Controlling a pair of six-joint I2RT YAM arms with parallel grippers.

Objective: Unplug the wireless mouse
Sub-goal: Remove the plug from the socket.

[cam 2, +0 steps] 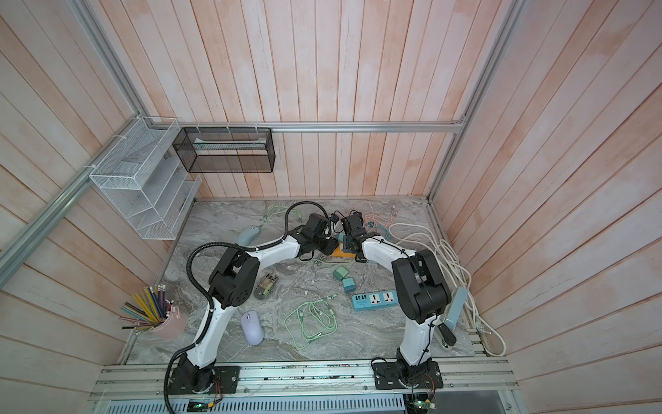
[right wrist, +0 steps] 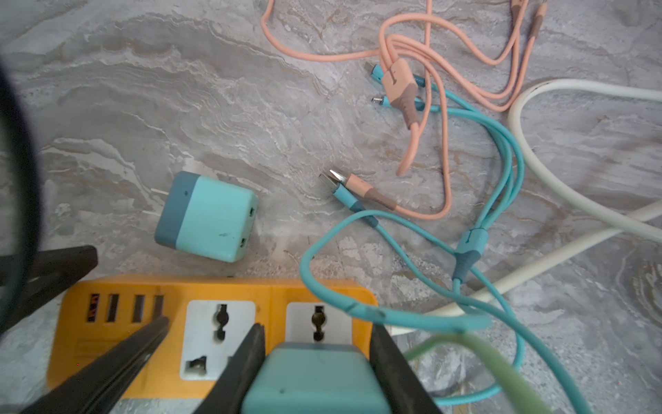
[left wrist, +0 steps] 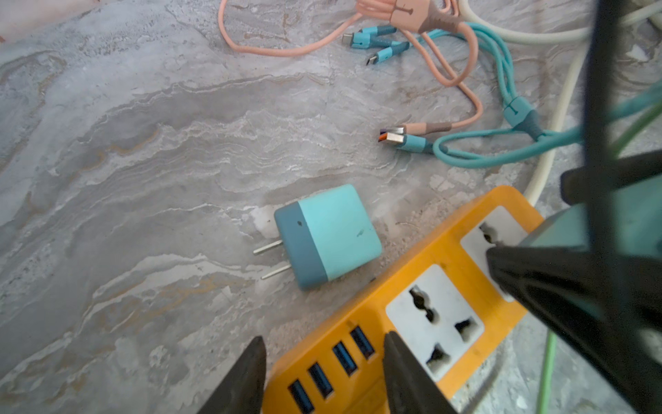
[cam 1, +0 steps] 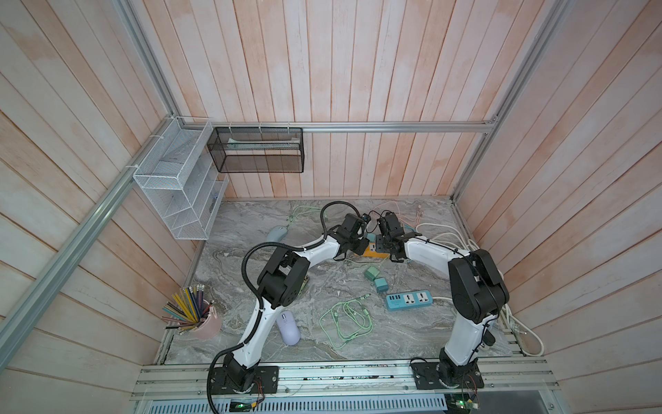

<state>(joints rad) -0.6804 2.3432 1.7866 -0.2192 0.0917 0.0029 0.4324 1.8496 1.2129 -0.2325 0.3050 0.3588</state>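
Top views: on the marble table (cam 1: 412,333), a pale blue mouse (cam 1: 276,233) lies back left, a lavender mouse (cam 1: 288,332) lies near the front, and an orange power strip (cam 1: 376,253) sits at the back.

Left wrist view: the left gripper (left wrist: 324,337) is spread, straddling the strip's USB end. A loose teal charger (left wrist: 327,234) lies just beside the strip.

Right wrist view: the right gripper (right wrist: 318,328) pinches a second teal charger (right wrist: 315,380) standing in the strip's end socket. A blurred green cable (right wrist: 465,344) passes beside it. Which mouse it serves cannot be told.
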